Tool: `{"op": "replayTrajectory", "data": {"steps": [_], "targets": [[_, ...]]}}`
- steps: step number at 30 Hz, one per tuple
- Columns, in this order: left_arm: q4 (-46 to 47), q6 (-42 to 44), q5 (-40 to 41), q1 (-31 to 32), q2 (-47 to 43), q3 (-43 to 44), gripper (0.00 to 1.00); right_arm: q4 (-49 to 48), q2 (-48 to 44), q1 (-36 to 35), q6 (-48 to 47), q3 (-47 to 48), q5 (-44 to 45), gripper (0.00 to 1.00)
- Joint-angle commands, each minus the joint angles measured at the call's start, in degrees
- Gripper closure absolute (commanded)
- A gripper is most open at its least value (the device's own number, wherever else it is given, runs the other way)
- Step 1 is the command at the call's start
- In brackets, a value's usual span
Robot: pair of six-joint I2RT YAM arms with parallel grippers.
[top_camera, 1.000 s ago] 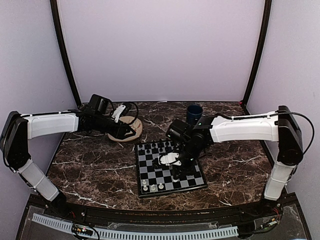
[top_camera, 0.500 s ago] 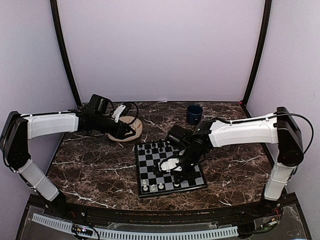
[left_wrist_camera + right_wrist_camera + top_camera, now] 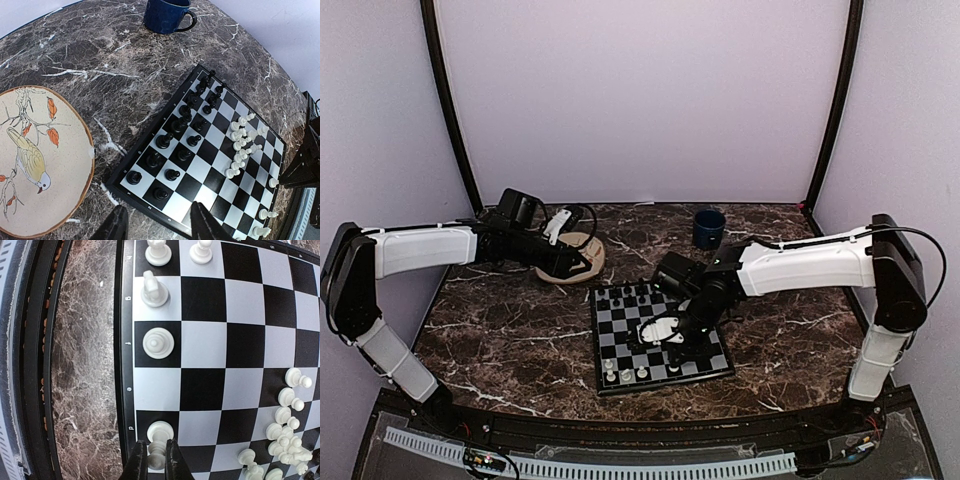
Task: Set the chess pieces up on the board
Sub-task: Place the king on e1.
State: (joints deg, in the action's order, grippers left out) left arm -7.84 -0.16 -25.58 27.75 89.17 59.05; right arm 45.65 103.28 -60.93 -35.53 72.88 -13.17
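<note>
Clamped a white piece (image 3: 157,455) in the right pincer (image 3: 156,447) at the near edge of the board (image 3: 202,382). Held the left pincer (image 3: 157,225) apart near the plate (image 3: 70,125). Found black pieces (image 3: 186,120) in two rows, most white ones (image 3: 242,145) heaped mid-board; judged roughly half done.

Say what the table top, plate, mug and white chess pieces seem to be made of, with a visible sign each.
The table top looks like polished dark marble or laminate: white veins. The plate seems glazed ceramic: painted bird. The mug is likely glossy blue ceramic. The white chess pieces look like moulded plastic: uniform cream sheen.
</note>
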Motion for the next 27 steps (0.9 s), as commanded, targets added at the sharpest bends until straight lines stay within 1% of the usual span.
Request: {"op": "replayTrajectory", "data": {"steps": [1,4,11,14,18,23,27], "targets": [[-0.98,0.77,0.19,-0.27,-2.16,0.4,0.55,-1.08,0.77,-0.68,-0.16,-0.12,0.1,0.91],[-1.02,0.79,0.23,-0.28,-2.15,0.42,0.55,-1.0,1.03,-0.68,-0.19,-0.11,0.23,0.9],[-1.07,0.87,0.18,-0.28,-2.34,0.37,0.55,-0.98,0.98,-0.77,0.02,-0.24,0.79,0.75],[-1.1,0.88,0.18,-0.32,-2.42,0.41,0.55,-0.94,0.78,-0.77,0.2,-0.01,1.08,0.66],[-0.99,0.82,0.32,-0.29,-2.29,0.24,0.55,0.76,-0.85,-0.14,0.62,2.32,1.14,0.61],[-0.05,0.44,-0.35,-0.28,-1.78,-0.45,0.55,3.03,-4.82,6.24,0.97,4.64,-4.26,0.6],[0.28,0.43,-1.25,-0.13,-0.96,-0.42,0.55,0.44,-6.64,12.12,2.97,3.0,-4.8,0.61]]}}
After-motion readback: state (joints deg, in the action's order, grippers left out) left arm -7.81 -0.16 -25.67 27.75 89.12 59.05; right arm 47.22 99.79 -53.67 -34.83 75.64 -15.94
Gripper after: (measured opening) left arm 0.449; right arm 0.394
